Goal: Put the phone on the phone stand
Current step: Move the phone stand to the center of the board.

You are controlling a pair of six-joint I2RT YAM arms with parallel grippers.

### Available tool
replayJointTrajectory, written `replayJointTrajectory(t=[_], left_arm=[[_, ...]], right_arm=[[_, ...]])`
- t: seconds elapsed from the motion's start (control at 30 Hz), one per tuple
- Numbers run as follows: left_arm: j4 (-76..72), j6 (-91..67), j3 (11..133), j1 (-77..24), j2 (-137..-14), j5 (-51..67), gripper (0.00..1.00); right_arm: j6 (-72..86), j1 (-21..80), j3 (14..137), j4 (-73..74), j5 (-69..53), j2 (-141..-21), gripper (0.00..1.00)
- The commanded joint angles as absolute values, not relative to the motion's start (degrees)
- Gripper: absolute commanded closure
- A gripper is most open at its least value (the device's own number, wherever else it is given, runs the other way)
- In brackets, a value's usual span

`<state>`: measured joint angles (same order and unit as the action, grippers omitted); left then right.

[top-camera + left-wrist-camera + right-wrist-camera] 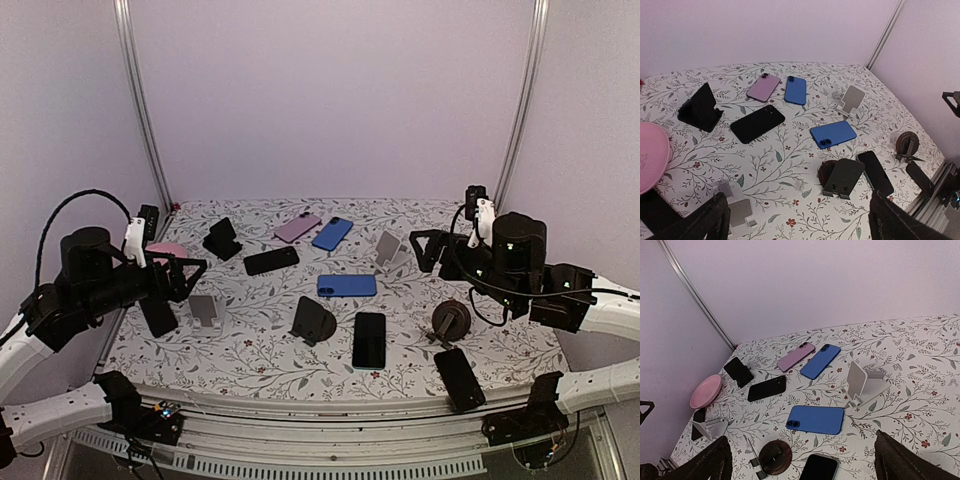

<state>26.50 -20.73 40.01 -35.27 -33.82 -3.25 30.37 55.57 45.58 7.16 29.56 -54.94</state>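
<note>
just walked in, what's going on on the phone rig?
Nothing is gripped yet. Both arms hover over the floral-cloth table, with the left claw and right claw open and empty. Several phones lie flat, among them a blue phone mid-table and a black phone screen-up near the front. The black wedge stand in the centre and the white folding stand further back hold nothing.

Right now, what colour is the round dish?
Pink; the dish shows best in the right wrist view.
</note>
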Motion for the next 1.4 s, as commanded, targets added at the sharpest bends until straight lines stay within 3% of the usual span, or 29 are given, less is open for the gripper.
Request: replayJointTrajectory(t=[0.0,1.07,1.37], left_arm=[[25.7,-19.9,39.4,-36.0,-34.3,-2.7,0.03],[26.1,-20.1,39.6,-35.6,-33.8,-4.9,0.03],[26.6,-20.4,39.9,-35.6,-32.0,-6.0,0.03]], right_arm=[[29.6,55.9,46.5,5.4,28.8,-54.3,0.01],[29.5,55.8,46.2,6.6,27.4,-54.3,0.01],[38.0,54.5,47.8,19.0,28.0,-56.2,0.01]])
